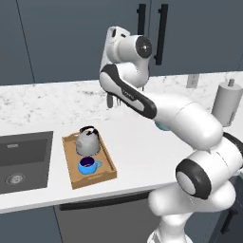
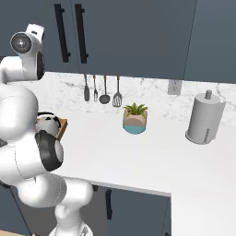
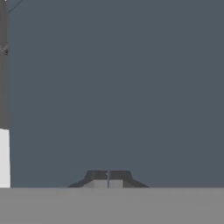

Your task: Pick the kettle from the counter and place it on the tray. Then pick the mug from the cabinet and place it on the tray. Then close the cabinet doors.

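Cabinet doors (image 1: 152,28): both panels look flush w/ the cabinet front, black bar handles side by side at the seam, long axis vertical. In the hand view the gripper (image 3: 108,178) faces a flat slate-grey door face head-on, tips together, nothing between them; how near the panel it is, can't tell. A pale vertical strip and a darker edge sit at that view's left margin, maybe a door edge or the wall; unclear. So the doors lie straight ahead of the tool, above the counter (image 1: 137,142).

Judgement: doors read as shut or nearly so, so any last push goes straight forward onto the panel. Task looks close to done.

Below and to the arm's left: tray (image 1: 74,175) on the counter beside the sink (image 1: 23,159). Kettle (image 1: 88,141) sits at the tray's far end, mug (image 1: 87,165) at the near end, just in front of the kettle, both inside the rim.

Further out: utensils (image 2: 104,90) hang on the backsplash under the cabinet, plant pot (image 2: 135,118) on the counter, paper towel roll (image 2: 203,117) well to the right. None of these stands between gripper and doors.
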Tool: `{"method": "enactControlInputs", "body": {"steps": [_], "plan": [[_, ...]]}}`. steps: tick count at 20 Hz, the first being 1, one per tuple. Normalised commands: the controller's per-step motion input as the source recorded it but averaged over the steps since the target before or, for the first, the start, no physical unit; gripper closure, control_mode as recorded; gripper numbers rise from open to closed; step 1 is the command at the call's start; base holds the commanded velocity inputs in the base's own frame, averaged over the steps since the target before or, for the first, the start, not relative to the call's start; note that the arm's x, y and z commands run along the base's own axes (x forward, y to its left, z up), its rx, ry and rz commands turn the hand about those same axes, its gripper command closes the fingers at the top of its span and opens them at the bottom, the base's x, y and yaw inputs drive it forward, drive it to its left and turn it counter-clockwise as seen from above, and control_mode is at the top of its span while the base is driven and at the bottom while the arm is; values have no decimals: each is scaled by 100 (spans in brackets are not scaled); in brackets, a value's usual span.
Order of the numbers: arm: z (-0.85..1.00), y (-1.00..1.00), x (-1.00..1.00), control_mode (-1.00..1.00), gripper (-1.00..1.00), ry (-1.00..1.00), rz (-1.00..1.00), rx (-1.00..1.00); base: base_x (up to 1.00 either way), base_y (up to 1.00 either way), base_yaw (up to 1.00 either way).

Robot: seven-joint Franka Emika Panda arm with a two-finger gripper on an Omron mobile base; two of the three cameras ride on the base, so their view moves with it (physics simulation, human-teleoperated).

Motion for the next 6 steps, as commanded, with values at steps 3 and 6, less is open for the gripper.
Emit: {"method": "enactControlInputs", "body": {"steps": [3, 6], "plan": [[-42, -48, 67, -100, 100, 3, 18, 1, 0, 0, 0], [-55, -20, 50, -100, 100, 0, 5, 0, 0, 0, 0]]}}
